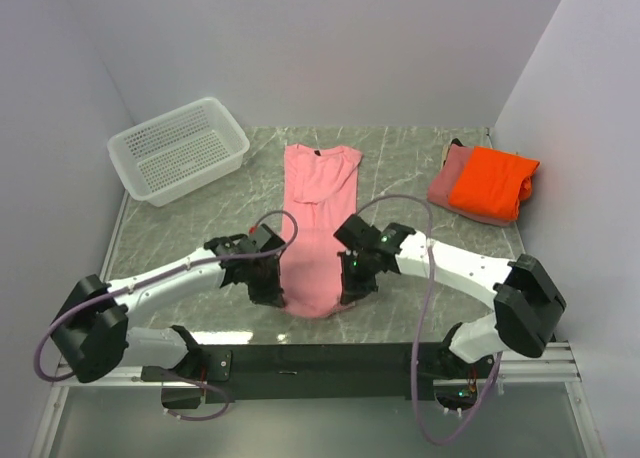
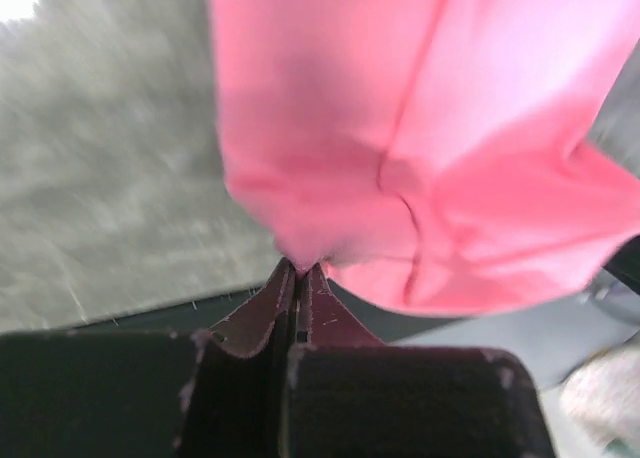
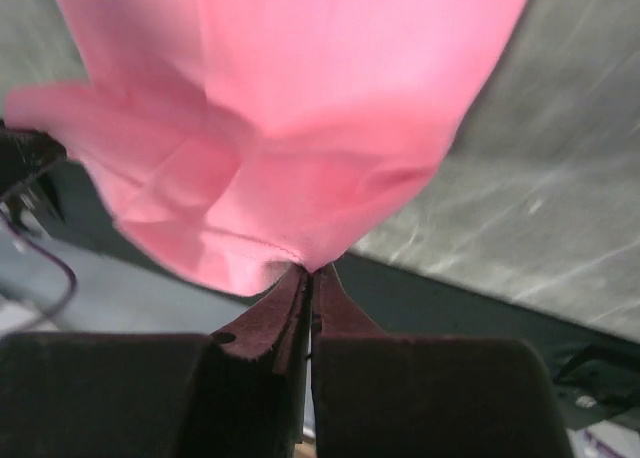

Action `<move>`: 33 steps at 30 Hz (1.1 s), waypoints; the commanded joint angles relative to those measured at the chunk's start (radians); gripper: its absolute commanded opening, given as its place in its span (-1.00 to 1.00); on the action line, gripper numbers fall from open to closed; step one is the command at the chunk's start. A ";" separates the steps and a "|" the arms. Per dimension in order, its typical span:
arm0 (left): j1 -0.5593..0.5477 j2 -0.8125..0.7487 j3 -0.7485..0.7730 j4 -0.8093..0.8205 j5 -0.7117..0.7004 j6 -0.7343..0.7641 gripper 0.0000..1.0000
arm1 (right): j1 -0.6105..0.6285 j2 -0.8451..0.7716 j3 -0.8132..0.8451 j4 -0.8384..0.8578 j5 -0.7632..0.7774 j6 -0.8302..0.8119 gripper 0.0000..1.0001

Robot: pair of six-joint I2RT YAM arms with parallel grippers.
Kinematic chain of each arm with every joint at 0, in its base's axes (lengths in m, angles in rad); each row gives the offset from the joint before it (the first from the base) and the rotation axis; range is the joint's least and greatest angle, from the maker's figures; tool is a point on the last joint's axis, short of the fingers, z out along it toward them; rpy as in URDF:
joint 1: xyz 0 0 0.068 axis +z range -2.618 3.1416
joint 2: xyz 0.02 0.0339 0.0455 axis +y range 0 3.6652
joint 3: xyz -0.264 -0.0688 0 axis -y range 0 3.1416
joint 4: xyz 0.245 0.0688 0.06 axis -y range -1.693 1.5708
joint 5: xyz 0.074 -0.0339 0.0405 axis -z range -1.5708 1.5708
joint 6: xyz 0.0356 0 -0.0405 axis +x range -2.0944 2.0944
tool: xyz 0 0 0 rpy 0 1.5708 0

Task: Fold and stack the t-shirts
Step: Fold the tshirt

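Observation:
The light pink t-shirt (image 1: 318, 218) lies lengthwise on the table, collar at the far end, folded narrow. My left gripper (image 1: 270, 293) is shut on its near left hem corner, seen in the left wrist view (image 2: 298, 266) with pink cloth (image 2: 400, 128) bunched at the tips. My right gripper (image 1: 352, 290) is shut on the near right hem corner, seen in the right wrist view (image 3: 310, 268) under pink cloth (image 3: 290, 108). The near end is lifted off the table. The bright orange t-shirt (image 1: 492, 181) lies folded on the folded dusty rose t-shirt (image 1: 450, 186) at the far right.
A white perforated basket (image 1: 178, 149) stands at the far left corner. The grey marble tabletop (image 1: 190, 228) is bounded by white walls. The black rail (image 1: 320, 358) with the arm bases runs along the near edge.

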 commanded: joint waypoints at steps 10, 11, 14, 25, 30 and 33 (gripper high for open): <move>0.291 0.328 0.342 0.119 -0.070 0.252 -0.99 | -0.259 0.314 0.357 -0.022 0.107 -0.249 -1.00; 0.305 0.349 0.367 0.121 -0.068 0.281 -0.99 | -0.270 0.336 0.383 -0.025 0.109 -0.256 -1.00; 0.352 0.438 0.454 0.130 -0.059 0.328 -0.99 | -0.311 0.420 0.484 -0.040 0.119 -0.279 -1.00; 0.464 0.610 0.646 0.165 0.021 0.394 -0.99 | -0.403 0.595 0.716 -0.097 0.123 -0.327 -1.00; 0.469 0.670 0.709 0.171 0.076 0.410 -0.99 | -0.423 0.614 0.756 -0.114 0.127 -0.333 -1.00; 0.469 0.702 0.735 0.168 0.094 0.419 -0.99 | -0.429 0.609 0.759 -0.117 0.130 -0.336 -1.00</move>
